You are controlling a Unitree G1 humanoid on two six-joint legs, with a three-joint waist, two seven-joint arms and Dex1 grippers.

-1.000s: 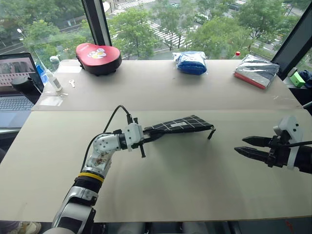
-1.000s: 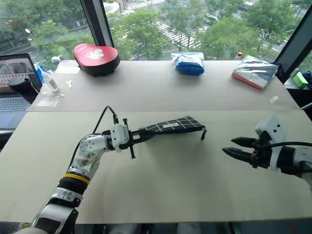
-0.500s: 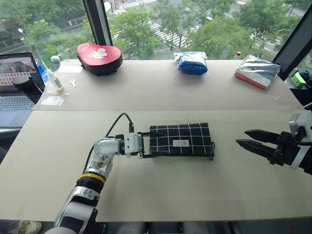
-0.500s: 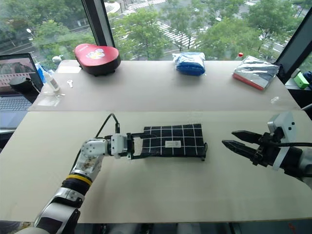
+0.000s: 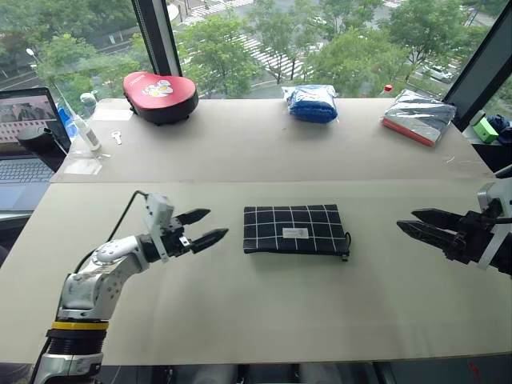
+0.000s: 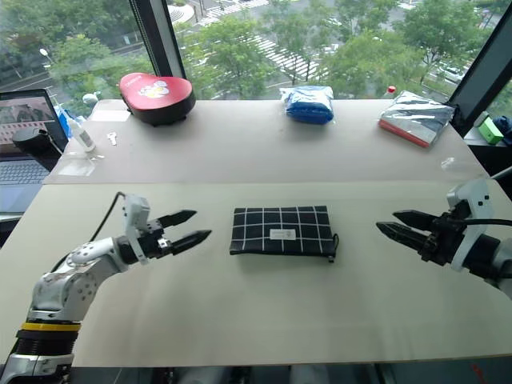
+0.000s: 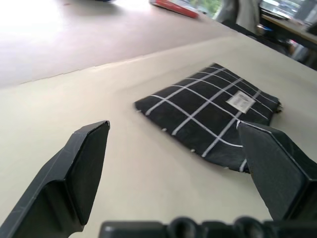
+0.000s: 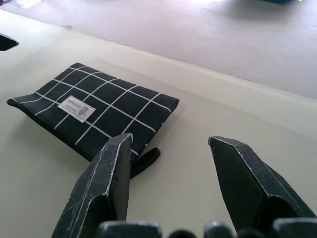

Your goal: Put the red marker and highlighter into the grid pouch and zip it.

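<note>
The grid pouch (image 5: 294, 229) lies flat in the middle of the near table, white label up, its black pull strap (image 5: 347, 246) at its right end. My left gripper (image 5: 202, 228) hovers open a little to the pouch's left, fingers pointing at it, nothing between them. My right gripper (image 5: 414, 222) stands open off to the pouch's right, also pointing at it and empty. In the left wrist view the pouch (image 7: 213, 115) lies beyond the spread fingers; in the right wrist view the pouch (image 8: 94, 110) lies just past the fingertips. The red marker and highlighter are out of view.
On the far table stand a red heart-shaped case (image 5: 161, 94), a blue bundle (image 5: 312, 102) and a silver packet (image 5: 419, 115). A laptop (image 5: 24, 144) and a small bottle (image 5: 86, 130) sit at the far left. A green object (image 5: 485, 129) is at the far right.
My left gripper let go of the pouch, which dropped flat on the table. The gripper opened and drew away to the left. My right gripper shifted slightly right.
</note>
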